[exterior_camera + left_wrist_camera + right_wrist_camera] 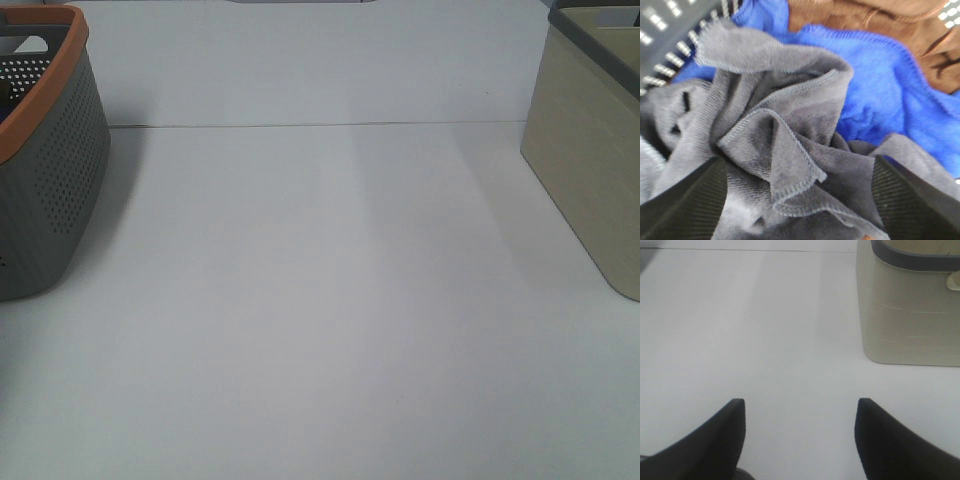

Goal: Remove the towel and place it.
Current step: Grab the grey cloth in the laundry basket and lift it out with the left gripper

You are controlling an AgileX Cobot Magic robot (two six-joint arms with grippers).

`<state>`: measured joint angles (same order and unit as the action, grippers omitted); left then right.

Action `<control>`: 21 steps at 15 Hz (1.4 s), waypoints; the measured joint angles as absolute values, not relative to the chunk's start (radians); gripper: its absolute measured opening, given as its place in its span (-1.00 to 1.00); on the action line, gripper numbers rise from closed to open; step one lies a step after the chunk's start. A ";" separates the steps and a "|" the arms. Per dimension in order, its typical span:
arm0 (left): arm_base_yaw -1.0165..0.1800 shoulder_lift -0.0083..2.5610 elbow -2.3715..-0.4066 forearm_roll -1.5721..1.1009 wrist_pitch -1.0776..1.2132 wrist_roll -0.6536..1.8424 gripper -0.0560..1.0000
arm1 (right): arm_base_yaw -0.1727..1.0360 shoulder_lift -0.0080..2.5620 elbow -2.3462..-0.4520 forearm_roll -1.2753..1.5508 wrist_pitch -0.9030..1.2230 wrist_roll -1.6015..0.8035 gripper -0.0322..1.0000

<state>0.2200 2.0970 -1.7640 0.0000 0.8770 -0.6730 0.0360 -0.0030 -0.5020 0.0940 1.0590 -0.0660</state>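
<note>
The towel (775, 130) is a dark grey terry cloth with a stitched hem. It lies crumpled in the left wrist view, inside the perforated grey basket (670, 30). My left gripper (800, 200) is open, with its black fingers (685, 200) on either side of the towel's folds, close above or touching it. My right gripper (800, 425) is open and empty, high over the white table (765, 330). Neither gripper shows in the exterior high view.
A blue cloth (880, 85) and a brown cloth (865, 20) lie beside the towel in the basket. The grey basket with an orange rim (45, 160) stands at the left table edge. A beige basket with a grey rim (590, 150) (910, 305) stands at the right.
</note>
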 joint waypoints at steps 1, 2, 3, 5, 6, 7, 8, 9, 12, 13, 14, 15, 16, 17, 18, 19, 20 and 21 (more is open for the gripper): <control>0.220 2.116 -1.764 -0.011 0.877 -0.671 0.52 | 0.036 -0.003 -0.502 0.094 1.059 -0.065 0.30; 0.220 2.130 -1.764 -0.013 0.875 -0.670 0.52 | 0.036 -0.003 -0.502 0.094 1.059 -0.063 0.30; 0.220 2.139 -1.764 -0.013 0.865 -0.668 0.52 | 0.036 -0.003 -0.502 0.091 1.059 -0.061 0.30; 0.220 2.141 -1.764 -0.013 0.820 -0.667 0.52 | 0.036 -0.003 -0.502 0.083 1.059 -0.053 0.30; 0.220 2.146 -1.764 -0.013 0.810 -0.667 0.52 | 0.036 -0.003 -0.502 0.078 1.059 -0.039 0.30; 0.220 2.157 -1.764 -0.013 0.803 -0.667 0.50 | 0.036 -0.003 -0.502 0.075 1.059 -0.039 0.30; 0.220 2.170 -1.764 -0.014 0.796 -0.667 0.48 | 0.036 -0.003 -0.502 0.074 1.059 -0.039 0.30; 0.220 2.177 -1.764 -0.015 0.794 -0.667 0.46 | 0.036 -0.003 -0.502 0.073 1.059 -0.039 0.30; 0.220 2.185 -1.764 -0.016 0.790 -0.667 0.35 | 0.036 -0.003 -0.502 0.073 1.059 -0.039 0.30; 0.220 2.185 -1.764 -0.016 0.790 -0.659 0.23 | 0.036 -0.003 -0.502 0.073 1.059 -0.039 0.30; 0.220 2.185 -1.764 -0.016 0.790 -0.655 0.06 | 0.036 -0.003 -0.502 0.073 1.059 -0.039 0.30; 0.220 2.185 -1.764 -0.016 0.790 -0.652 -0.12 | 0.036 -0.003 -0.502 0.073 1.059 -0.039 0.30; 0.220 2.185 -1.764 -0.016 0.790 -0.651 -0.33 | 0.036 -0.003 -0.502 0.073 1.059 -0.039 0.30; 0.220 2.185 -1.764 -0.016 0.790 -0.649 -0.60 | 0.036 -0.003 -0.502 0.073 1.059 -0.039 0.30; 0.219 2.183 -1.764 -0.012 0.791 -0.644 -0.82 | 0.036 -0.003 -0.502 0.073 1.059 -0.039 0.30; 0.218 2.182 -1.764 0.000 0.791 -0.640 -0.87 | 0.036 -0.003 -0.502 0.073 1.059 -0.039 0.30; 0.212 2.169 -1.764 0.028 0.791 -0.631 -0.89 | 0.036 -0.003 -0.502 0.073 1.059 -0.039 0.30; 0.206 2.148 -1.764 0.061 0.791 -0.626 -0.89 | 0.036 -0.003 -0.502 0.073 1.059 -0.039 0.30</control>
<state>0.2060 2.1480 -1.7640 0.0610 0.7910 -0.6260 0.0360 -0.0030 -0.5020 0.0730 1.0590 -0.0390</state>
